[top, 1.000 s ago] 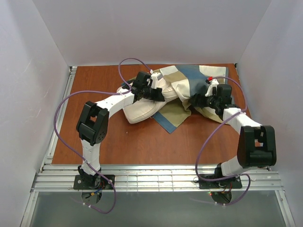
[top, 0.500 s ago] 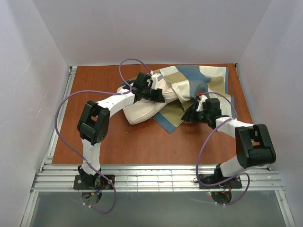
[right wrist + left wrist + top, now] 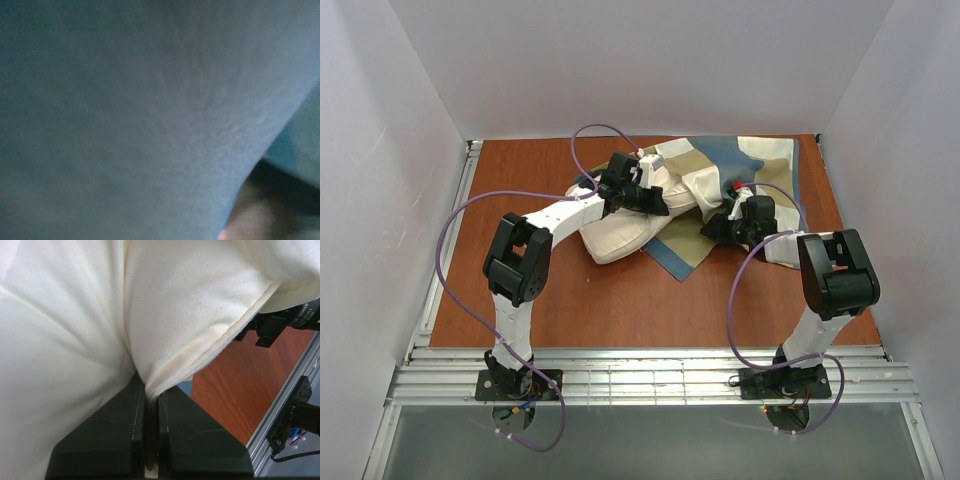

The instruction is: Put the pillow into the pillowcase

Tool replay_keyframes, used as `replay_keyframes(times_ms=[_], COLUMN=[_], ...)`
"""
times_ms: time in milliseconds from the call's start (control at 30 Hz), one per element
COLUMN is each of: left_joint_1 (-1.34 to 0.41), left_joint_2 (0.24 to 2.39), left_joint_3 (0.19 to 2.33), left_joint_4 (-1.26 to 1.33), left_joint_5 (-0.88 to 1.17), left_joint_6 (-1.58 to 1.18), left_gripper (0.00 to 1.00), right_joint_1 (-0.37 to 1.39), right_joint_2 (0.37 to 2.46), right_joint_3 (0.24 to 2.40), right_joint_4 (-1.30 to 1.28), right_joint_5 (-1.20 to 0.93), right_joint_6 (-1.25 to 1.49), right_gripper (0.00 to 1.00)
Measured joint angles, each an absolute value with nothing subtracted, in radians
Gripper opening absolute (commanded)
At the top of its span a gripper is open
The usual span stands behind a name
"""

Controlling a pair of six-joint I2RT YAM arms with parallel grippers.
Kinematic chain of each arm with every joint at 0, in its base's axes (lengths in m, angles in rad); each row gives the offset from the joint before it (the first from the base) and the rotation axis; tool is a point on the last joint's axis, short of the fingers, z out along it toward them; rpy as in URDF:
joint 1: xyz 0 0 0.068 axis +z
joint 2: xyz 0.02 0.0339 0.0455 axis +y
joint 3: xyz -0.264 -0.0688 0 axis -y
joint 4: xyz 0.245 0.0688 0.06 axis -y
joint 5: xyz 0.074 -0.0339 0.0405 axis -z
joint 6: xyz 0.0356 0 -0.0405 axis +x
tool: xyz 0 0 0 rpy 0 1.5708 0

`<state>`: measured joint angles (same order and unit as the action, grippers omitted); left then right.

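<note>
The cream pillow (image 3: 618,236) lies left of centre on the table, its right end lying in the folds of the pillowcase (image 3: 725,163), a blue, tan and cream cloth spread at the back. My left gripper (image 3: 658,205) is shut on a seam fold of the pillow (image 3: 75,340), pinched between the black fingers (image 3: 115,440). My right gripper (image 3: 713,228) sits at the pillowcase's near edge, right of the pillow. Blue pillowcase cloth (image 3: 125,115) fills its wrist view and hides its fingers.
The brown table (image 3: 620,300) is walled in white on three sides. A metal rail (image 3: 650,378) with both arm bases runs along the near edge. Purple cables loop over both arms.
My right arm has swung left and folded in, bringing its gripper from the pillowcase's right part to the near edge by the pillow. The left arm and pillow have stayed put.
</note>
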<state>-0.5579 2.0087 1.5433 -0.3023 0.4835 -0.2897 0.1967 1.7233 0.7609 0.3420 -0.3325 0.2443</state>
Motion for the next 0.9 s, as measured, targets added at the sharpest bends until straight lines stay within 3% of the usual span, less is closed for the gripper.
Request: replay_keyframes(times_ms=[33, 200, 400, 633, 667, 733, 900], left_joint_1=[-0.558, -0.553, -0.554, -0.581, -0.582, -0.587, -0.584], left_joint_2=[2.009, 2.024, 2.072, 2.080, 2.081, 2.082, 2.046], left_joint_3=[1.544, 1.562, 1.602, 1.615, 1.615, 1.611, 1.481], left_joint_4=[-0.302, -0.306, -0.300, -0.247, -0.242, -0.235, -0.196], left_joint_5=[0.484, 0.504, 0.594, 0.640, 0.631, 0.603, 0.510], left_joint_6=[-0.290, -0.305, -0.408, -0.564, -0.571, -0.571, -0.448], left_gripper=[0.00, 0.00, 0.00, 0.00, 0.00, 0.00, 0.00], right_joint_1=[0.197, 0.200, 0.296, 0.355, 0.361, 0.369, 0.383], right_joint_2=[1.744, 1.744, 1.539, 1.454, 1.456, 1.464, 1.449], right_joint_3=[0.763, 0.736, 0.691, 0.701, 0.697, 0.698, 0.797], right_joint_4=[0.363, 0.399, 0.399, 0.152, 0.109, -0.025, -0.478], right_joint_5=[-0.352, -0.457, -0.650, -0.788, -0.798, -0.841, -0.925], right_joint_6=[0.255, 0.334, 0.433, 0.286, 0.248, 0.155, -0.114], right_gripper=[0.02, 0.01, 0.01, 0.01, 0.08, 0.33, 0.45])
